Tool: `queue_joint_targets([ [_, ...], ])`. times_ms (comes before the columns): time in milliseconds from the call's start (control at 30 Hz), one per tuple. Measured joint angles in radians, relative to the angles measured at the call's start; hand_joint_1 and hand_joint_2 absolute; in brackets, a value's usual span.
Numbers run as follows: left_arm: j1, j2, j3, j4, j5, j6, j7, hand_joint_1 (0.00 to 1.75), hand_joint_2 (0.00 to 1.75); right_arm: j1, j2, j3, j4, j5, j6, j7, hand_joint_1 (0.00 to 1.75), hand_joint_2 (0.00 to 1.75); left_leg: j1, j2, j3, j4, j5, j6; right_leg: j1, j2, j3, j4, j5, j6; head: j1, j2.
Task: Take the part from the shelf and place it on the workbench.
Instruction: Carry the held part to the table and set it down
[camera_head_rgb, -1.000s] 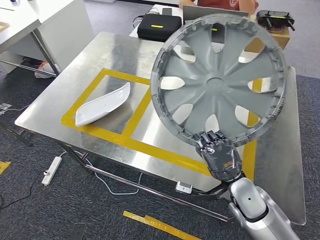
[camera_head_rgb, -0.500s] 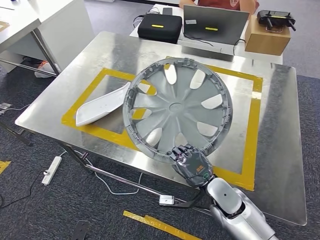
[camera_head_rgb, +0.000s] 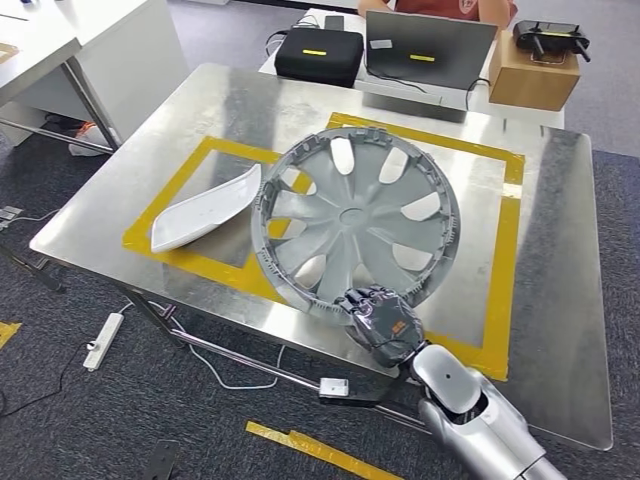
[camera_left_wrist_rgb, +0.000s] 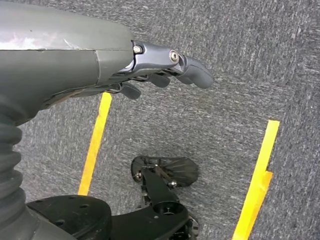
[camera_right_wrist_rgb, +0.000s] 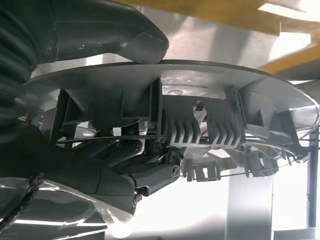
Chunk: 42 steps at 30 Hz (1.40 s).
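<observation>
Now I see my right robot hand (camera_head_rgb: 381, 322) holding the near rim of the big grey plastic wheel cover (camera_head_rgb: 356, 222) over the shiny metal table (camera_head_rgb: 558, 300); my left robot hand (camera_left_wrist_rgb: 166, 70) hangs open, holding nothing.

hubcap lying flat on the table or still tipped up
Nearly flat, inner side up. The hubcap lies low over the table, the right hand gripping its near rim. Whether that edge touches down: cannot tell.
</observation>
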Motion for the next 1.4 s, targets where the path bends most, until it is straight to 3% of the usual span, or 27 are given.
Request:
queue_joint_targets([
  [567,0.000,0.001,-0.012,0.000,-0.007,-0.009,0.008,0.00,1.75,-0.110,0.000,-0.110,0.016,-0.075,0.097,0.000,1.75,1.75,0.000,0.000,0.000,0.001,0.000,0.000,0.000,0.000,0.000,0.000,0.000,0.000,0.000,0.000],
  [767,0.000,0.003,-0.015,0.000,-0.005,-0.021,0.008,0.00,1.75,-0.131,-0.009,-0.114,0.021,-0.154,0.222,-0.056,1.75,1.75,0.000,0.000,0.000,0.001,0.000,0.000,0.000,0.000,0.000,0.000,0.000,0.000,0.000,0.000],
  [1000,0.001,0.006,-0.016,0.000,0.005,-0.028,0.008,0.00,1.75,-0.227,-0.044,-0.041,0.090,-0.313,0.449,-0.128,1.75,1.75,0.000,0.000,-0.001,0.002,0.000,0.001,0.000,0.000,0.000,0.000,0.001,0.000,0.000,0.000],
  [1200,0.001,0.010,-0.016,0.000,0.013,-0.028,0.008,0.00,1.75,-0.315,-0.066,0.040,0.134,-0.379,0.516,-0.125,1.75,1.75,0.000,0.000,-0.001,0.003,0.001,0.001,0.000,0.001,-0.001,0.000,0.002,0.000,0.000,0.000],
  [1333,0.005,0.010,-0.016,0.000,0.023,-0.026,0.008,0.00,1.75,-0.350,-0.070,0.082,0.154,-0.401,0.493,-0.097,1.75,1.75,0.000,0.000,-0.001,0.003,0.001,0.001,0.000,0.000,-0.001,0.000,0.002,0.000,0.000,0.000],
  [1400,0.007,0.010,-0.015,0.000,0.026,-0.023,0.006,0.00,1.75,-0.356,-0.070,0.096,0.161,-0.399,0.458,-0.080,0.87,0.87,0.000,0.000,-0.001,0.003,0.000,0.001,0.000,0.000,-0.001,0.000,0.002,0.000,0.000,0.000],
])
